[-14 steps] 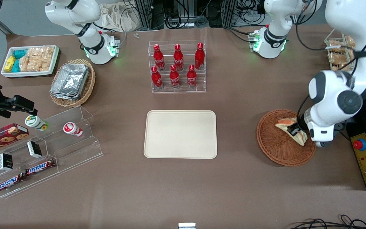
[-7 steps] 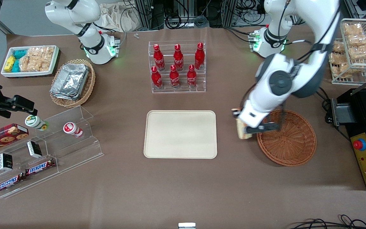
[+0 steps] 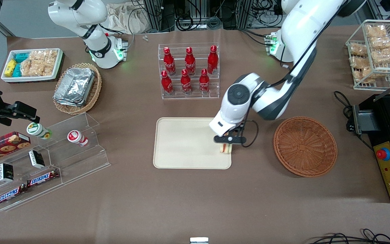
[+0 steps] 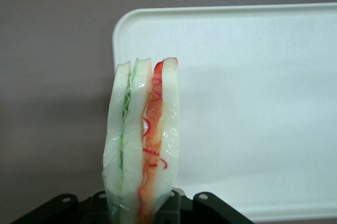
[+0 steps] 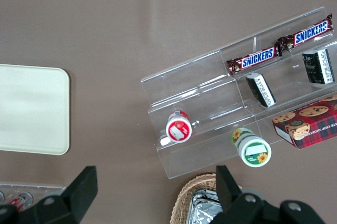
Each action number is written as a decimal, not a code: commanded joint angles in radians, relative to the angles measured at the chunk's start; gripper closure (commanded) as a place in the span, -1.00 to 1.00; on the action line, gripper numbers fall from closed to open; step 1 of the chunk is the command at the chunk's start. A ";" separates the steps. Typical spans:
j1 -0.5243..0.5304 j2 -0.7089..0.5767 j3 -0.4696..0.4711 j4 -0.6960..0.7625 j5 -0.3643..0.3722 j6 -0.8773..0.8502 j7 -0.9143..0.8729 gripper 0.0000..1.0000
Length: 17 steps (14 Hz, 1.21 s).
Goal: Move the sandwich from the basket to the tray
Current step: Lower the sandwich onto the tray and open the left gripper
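Sandwich [image 3: 226, 148] moving from basket [image 3: 305, 146] over to tray [image 3: 181, 142] | gripper [image 3: 229, 139] squeezing sandwich above tray edge | letting go coming next

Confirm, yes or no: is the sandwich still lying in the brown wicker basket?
No: the basket holds nothing, and the gripper grips the sandwich over the tray.

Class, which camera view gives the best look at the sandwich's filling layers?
The left wrist view: the sandwich, held in the gripper, fills it, showing green and orange-red layers. The front view shows only a small wedge over the tray. The right wrist view misses it.
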 commanded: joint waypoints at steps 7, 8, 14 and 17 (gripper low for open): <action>-0.008 0.105 0.001 0.091 0.103 0.046 -0.020 -1.00; -0.009 0.092 0.000 0.108 0.093 0.037 -0.036 -1.00; 0.108 -0.086 -0.006 0.333 -0.027 -0.280 0.031 -1.00; 0.200 -0.248 -0.003 0.332 -0.180 -0.487 0.192 -1.00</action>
